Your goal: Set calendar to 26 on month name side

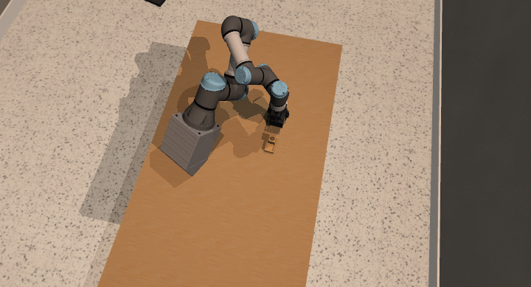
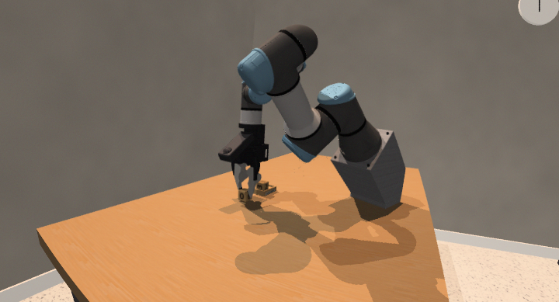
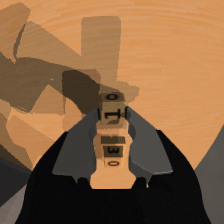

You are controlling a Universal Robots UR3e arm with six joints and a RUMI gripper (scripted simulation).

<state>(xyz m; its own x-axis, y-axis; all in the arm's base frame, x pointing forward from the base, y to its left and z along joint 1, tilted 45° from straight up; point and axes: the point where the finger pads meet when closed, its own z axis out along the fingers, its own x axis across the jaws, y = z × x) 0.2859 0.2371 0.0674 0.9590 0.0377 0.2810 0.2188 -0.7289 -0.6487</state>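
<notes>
Surface: 1 wooden table (image 1: 230, 218) (image 2: 137, 244), orange-brown, with overlapping arm shadows. Room: speckled pale floor (image 1: 375, 166) (image 2: 493, 276); gray wall (image 2: 117, 85); 1 round pale dial (image 2: 528, 6), upper right of the exterior frame.

Edges: in the top frame, 1 long edge runs right of the claw, well apart from it; 1 short edge crosses the upper part. A broad stretch of wood extends below the tray toward the bottom of that frame. The gray pedestal (image 1: 172, 147) (image 2: 397, 162) stands well apart from the claw.

Claw: 1 black gripper (image 1: 276, 125) (image 2: 245, 194) (image 3: 112, 107), pointing down, fingers narrowed on 1 held cube (image 2: 243, 195) (image 3: 112, 114). That cube shows 1 on its upper face and 0 on a side; contact with the wood: cannot tell.

Calendar: 1 tray (image 1: 269, 151) (image 2: 269, 191), just beside the claw, below it in the top frame and right of center-low in the gap behind it in the exterior frame; 1 second cube (image 1: 272, 139) (image 2: 262, 185) sits at the tray.
</notes>
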